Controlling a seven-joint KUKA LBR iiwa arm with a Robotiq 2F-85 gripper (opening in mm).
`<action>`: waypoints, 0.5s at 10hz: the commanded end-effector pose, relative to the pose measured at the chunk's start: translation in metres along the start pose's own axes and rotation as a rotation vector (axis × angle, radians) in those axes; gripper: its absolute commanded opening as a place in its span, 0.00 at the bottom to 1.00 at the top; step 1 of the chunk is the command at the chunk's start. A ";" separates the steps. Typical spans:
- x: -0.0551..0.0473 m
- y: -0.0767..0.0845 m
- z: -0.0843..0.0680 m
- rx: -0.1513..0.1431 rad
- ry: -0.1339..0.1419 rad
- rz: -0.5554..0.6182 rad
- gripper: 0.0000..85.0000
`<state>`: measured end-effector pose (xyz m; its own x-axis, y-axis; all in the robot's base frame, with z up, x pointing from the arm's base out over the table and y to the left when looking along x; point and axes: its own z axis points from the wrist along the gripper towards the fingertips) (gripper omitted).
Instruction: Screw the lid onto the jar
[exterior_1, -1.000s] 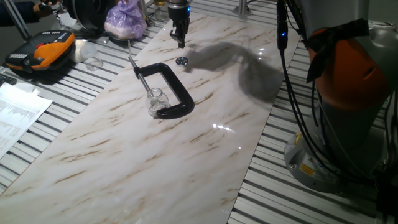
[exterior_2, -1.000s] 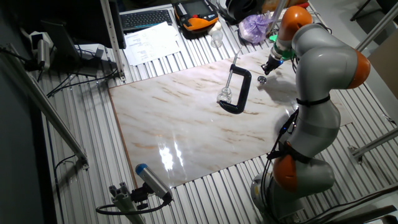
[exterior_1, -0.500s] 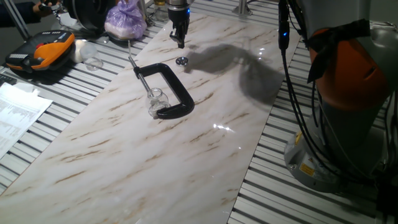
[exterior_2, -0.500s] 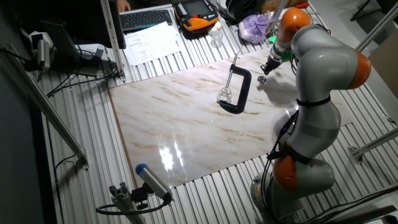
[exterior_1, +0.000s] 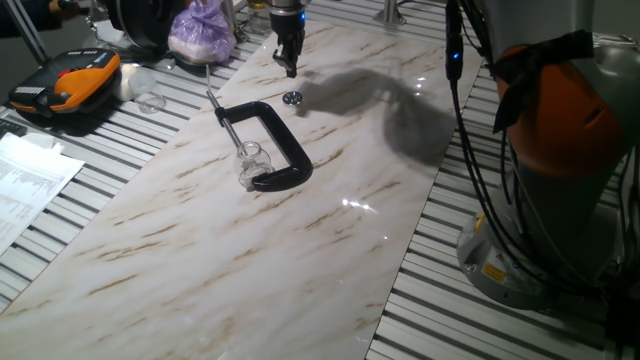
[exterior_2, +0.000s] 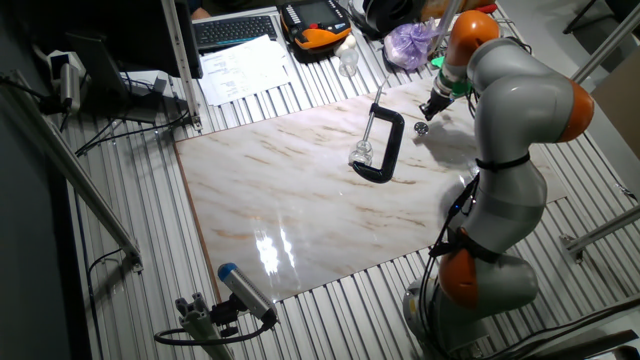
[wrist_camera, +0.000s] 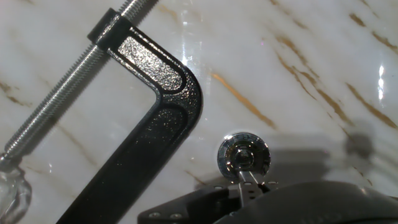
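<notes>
Just above the lid, we hover.
Our jaws hang closed over the lid (exterior_1: 292, 98), which lies flat on the marble tabletop (exterior_1: 330, 230), beyond the clamped jar (exterior_1: 251, 157).

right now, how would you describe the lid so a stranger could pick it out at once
Start at the marble slab and find the black C-clamp lying near its middle. Just past the clamp's bend, toward the gripper hovering above, lies the lid, flat on the marble and apart from the clamp. It is the only small shiny silver disc there; the jar inside the clamp is clear glass.
</notes>
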<state>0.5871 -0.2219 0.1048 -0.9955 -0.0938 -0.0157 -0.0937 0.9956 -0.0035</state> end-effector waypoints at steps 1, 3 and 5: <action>0.000 0.000 0.000 0.021 -0.002 0.000 0.00; 0.000 0.000 0.000 0.075 0.014 0.062 0.00; 0.000 0.000 0.000 0.135 0.032 0.090 0.00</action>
<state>0.5871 -0.2215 0.1051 -0.9998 -0.0039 0.0169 -0.0060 0.9917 -0.1283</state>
